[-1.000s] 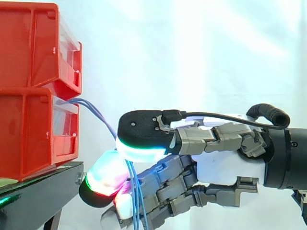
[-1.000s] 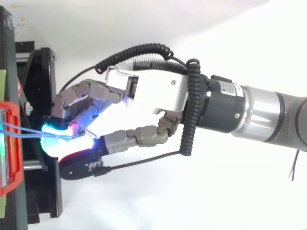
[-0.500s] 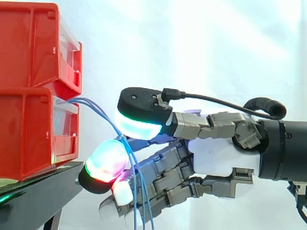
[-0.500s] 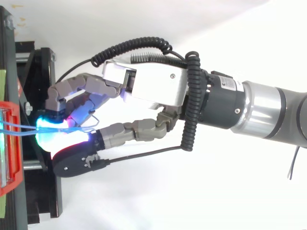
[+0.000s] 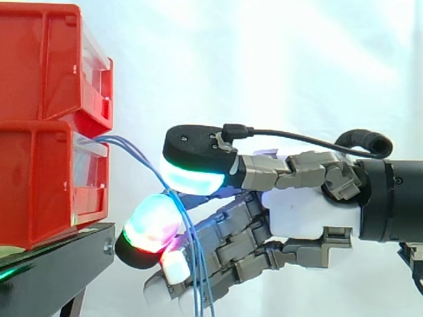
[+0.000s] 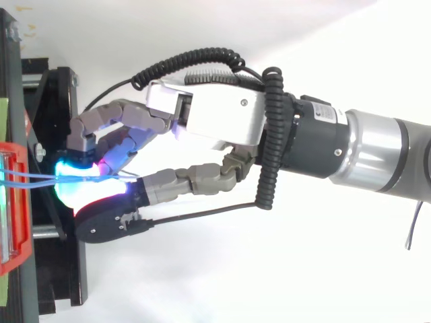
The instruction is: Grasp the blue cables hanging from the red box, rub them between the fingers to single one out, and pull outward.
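Observation:
Several thin blue cables [image 5: 135, 149] come out of the lower red bin [image 5: 39, 185] and arc down to the right. They run between the thumb's cyan pad and a finger's green-red pad [image 5: 151, 224], then hang straight down in front of the curled fingers. My hand [image 5: 297, 214] reaches in level from the right, thumb on top, fingers curled below, pinching the cables just off the bin's front. From above, the cables [image 6: 30, 177] lead from the red bin [image 6: 15, 222] into the glowing pads of the hand [image 6: 215, 118].
A second red bin [image 5: 46, 59] is stacked on the lower one. Both stand on a black stand [image 5: 59, 264] whose edge lies just left of the fingertips. A white curtain hangs behind.
The thumb lifted off the finger pad, then came back down nearer to it. The finger pads slid slightly right along the cables. The cables stay between thumb and fingers.

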Controlling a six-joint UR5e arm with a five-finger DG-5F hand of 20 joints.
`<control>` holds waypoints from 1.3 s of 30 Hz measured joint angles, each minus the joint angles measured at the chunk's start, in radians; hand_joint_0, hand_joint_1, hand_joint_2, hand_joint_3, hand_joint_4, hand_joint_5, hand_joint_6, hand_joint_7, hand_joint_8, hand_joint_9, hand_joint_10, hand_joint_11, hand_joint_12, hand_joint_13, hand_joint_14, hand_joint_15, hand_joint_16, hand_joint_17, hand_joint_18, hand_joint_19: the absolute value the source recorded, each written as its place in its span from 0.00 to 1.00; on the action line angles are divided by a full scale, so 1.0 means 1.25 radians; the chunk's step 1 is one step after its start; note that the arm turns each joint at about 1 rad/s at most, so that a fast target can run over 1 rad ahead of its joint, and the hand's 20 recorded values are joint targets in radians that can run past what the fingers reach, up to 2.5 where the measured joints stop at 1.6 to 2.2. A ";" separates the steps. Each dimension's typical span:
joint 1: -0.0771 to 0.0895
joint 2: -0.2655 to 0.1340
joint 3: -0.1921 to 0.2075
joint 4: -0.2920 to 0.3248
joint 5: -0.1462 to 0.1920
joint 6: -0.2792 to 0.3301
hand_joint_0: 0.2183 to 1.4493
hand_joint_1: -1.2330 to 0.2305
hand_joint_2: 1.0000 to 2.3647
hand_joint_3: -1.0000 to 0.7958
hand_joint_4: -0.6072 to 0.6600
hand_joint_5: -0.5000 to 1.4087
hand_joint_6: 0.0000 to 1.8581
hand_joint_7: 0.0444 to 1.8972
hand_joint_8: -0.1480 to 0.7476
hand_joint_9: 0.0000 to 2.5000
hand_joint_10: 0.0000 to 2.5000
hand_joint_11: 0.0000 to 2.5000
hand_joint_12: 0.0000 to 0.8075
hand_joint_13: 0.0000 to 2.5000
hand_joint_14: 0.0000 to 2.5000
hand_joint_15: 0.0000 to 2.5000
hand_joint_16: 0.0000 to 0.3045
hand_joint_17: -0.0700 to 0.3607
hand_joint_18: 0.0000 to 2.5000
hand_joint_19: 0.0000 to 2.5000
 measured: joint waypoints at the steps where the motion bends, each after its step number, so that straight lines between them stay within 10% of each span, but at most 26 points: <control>1: 0.000 0.002 0.000 -0.008 -0.001 0.000 0.30 0.47 0.01 0.37 0.62 0.20 0.34 0.56 0.49 0.37 0.01 0.21 0.43 0.28 0.01 0.13 0.18 0.44 0.25 0.17; 30: -0.010 0.020 0.037 -0.076 -0.003 0.000 0.31 0.39 0.01 0.49 0.63 0.17 0.48 0.40 0.53 0.38 0.01 0.23 0.47 0.29 0.00 0.12 0.20 0.48 0.28 0.16; 39: -0.010 0.020 0.038 -0.078 -0.003 0.000 0.28 0.39 0.01 0.37 0.63 0.17 0.46 0.41 0.50 0.37 0.01 0.24 0.43 0.27 0.01 0.13 0.18 0.45 0.26 0.17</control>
